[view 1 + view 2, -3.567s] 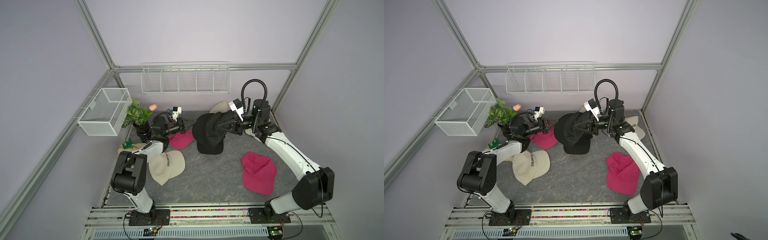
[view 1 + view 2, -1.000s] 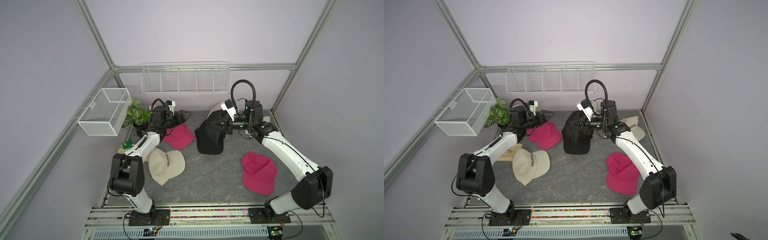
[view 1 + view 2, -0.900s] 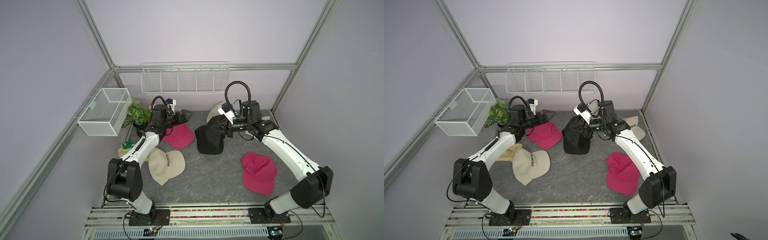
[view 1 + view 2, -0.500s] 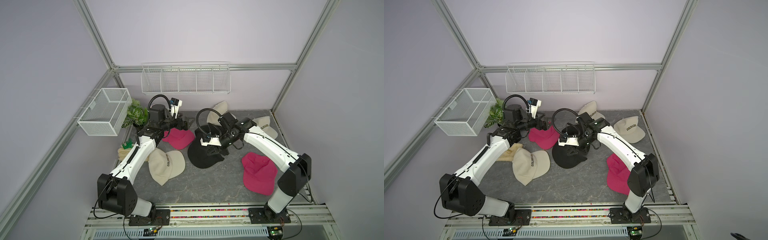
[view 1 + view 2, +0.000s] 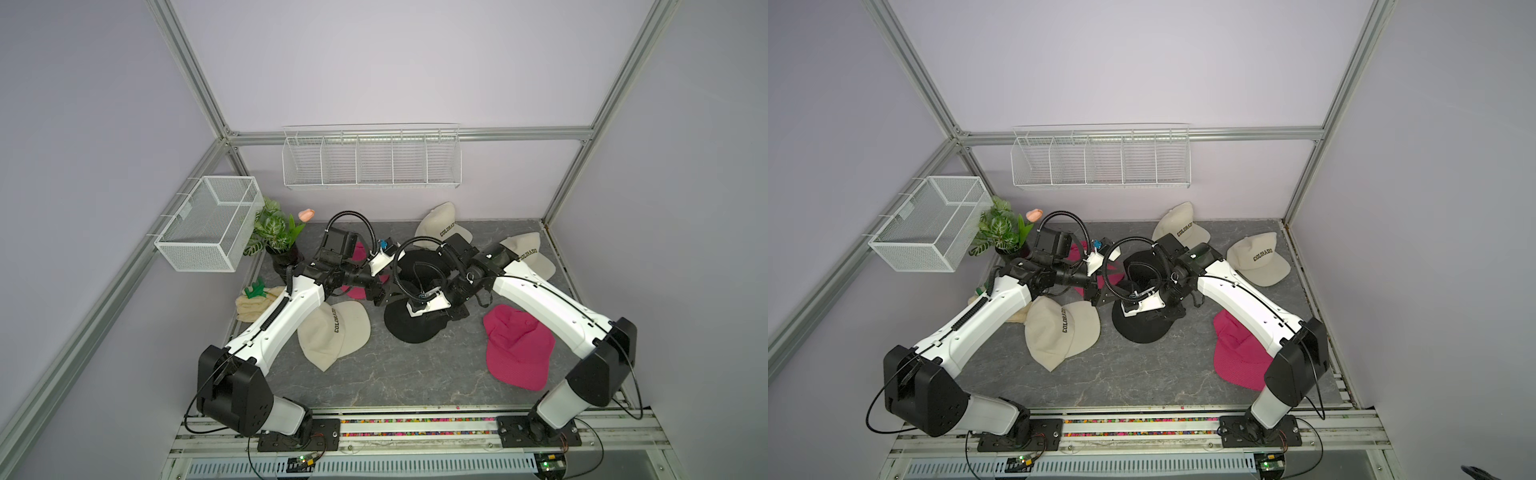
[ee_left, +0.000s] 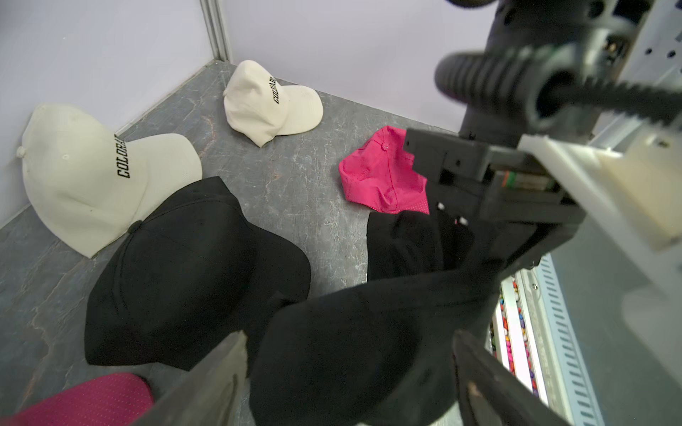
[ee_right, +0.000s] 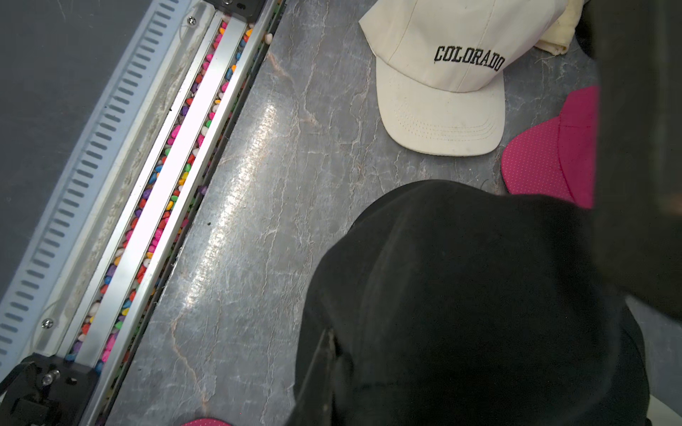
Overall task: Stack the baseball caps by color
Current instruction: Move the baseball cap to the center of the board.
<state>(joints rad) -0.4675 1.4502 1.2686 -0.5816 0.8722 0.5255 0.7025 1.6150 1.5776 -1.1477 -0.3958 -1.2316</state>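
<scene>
looks down from above on a grey marbled desk point(image 5: 374, 382) inside a lilac-walled booth, with two white-and-black robot arms reaching in and meeting near the middle.

right gripper point(image 5: 446, 316): fingers pinched shut on the fabric of a held black cap point(image 5: 409, 330), brim pointing toward the front edge and hanging low; cannot tell whether touching the desk.

left gripper point(image 5: 380, 297): fingers point(image 6: 214, 376) spread wide, just beside that cap. from the left wrist camera, the cap's black brim between them, not clamped.

just behind the pair, a second black cap point(image 5: 419, 266) lying on the desk.

three cream caps lettered "colorado" in black: a rear cream cap point(image 5: 440, 226) against the back wall, a right cream cap point(image 5: 525, 253) near the right wall, and a front cream cap point(image 5: 332, 332) beside the left arm.

two hot pink caps: a right pink cap point(image 5: 519, 349) toward the front right, partly hidden by the right arm, and a rear pink cap point(image 5: 359, 253) mostly hidden behind the left arm.

along the left edge, a folded cream towel point(image 5: 249, 305) with a small green toy point(image 5: 255, 287) on top, and a potted plant point(image 5: 274, 232) in the back corner. on the walls, a wire basket point(image 5: 208, 224) and a divided wire shelf point(image 5: 370, 158).
</scene>
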